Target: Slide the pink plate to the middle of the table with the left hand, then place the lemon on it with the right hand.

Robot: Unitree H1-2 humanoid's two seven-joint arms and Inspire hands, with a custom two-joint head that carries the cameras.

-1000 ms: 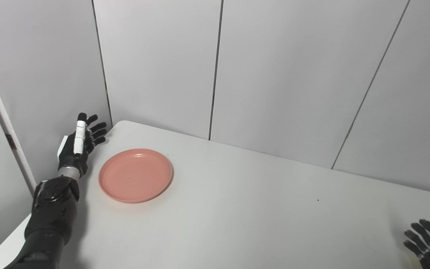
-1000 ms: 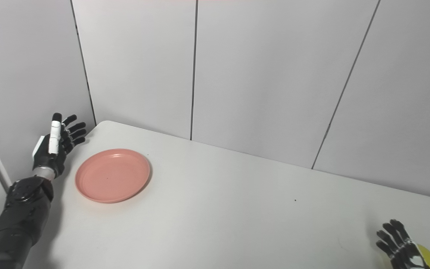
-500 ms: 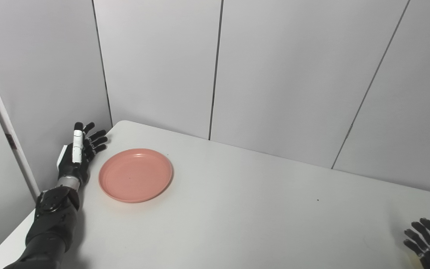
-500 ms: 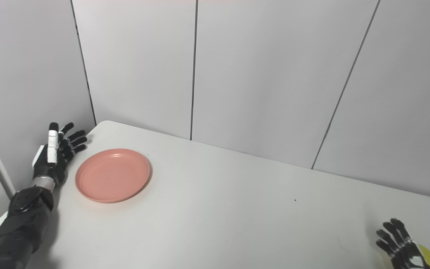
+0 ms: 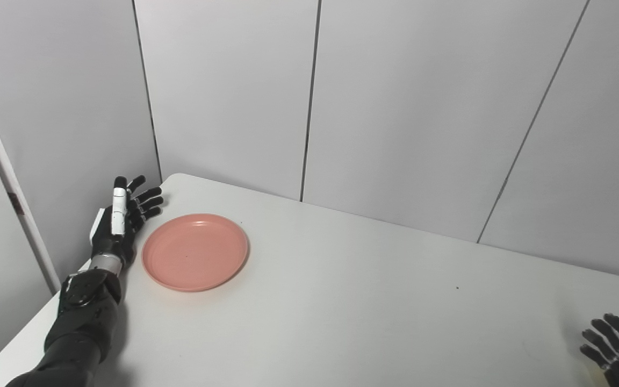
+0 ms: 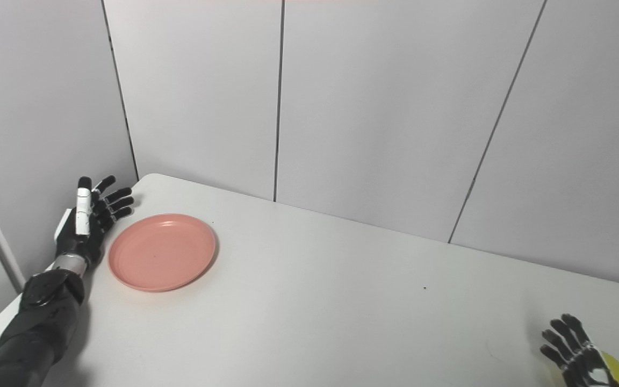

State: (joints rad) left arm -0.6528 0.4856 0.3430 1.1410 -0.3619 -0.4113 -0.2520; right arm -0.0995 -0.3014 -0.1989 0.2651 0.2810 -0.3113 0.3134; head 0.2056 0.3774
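A pink plate (image 5: 195,251) lies flat on the white table (image 5: 342,301) near its far left corner. My left hand (image 5: 119,223) stands just left of the plate, open with fingers spread, close to the rim; I cannot tell if it touches. My right hand (image 6: 578,352) is open at the bottom right corner, fingers spread, partly cut off by the frame. A yellow lemon (image 6: 616,368) shows just behind and right of it in the right eye view, mostly hidden.
Grey wall panels (image 5: 395,107) stand right behind the table. The table's left edge (image 5: 24,344) runs beside my left forearm.
My left hand has come down and shifted right toward the plate's left rim. The plate and my right hand have not moved.
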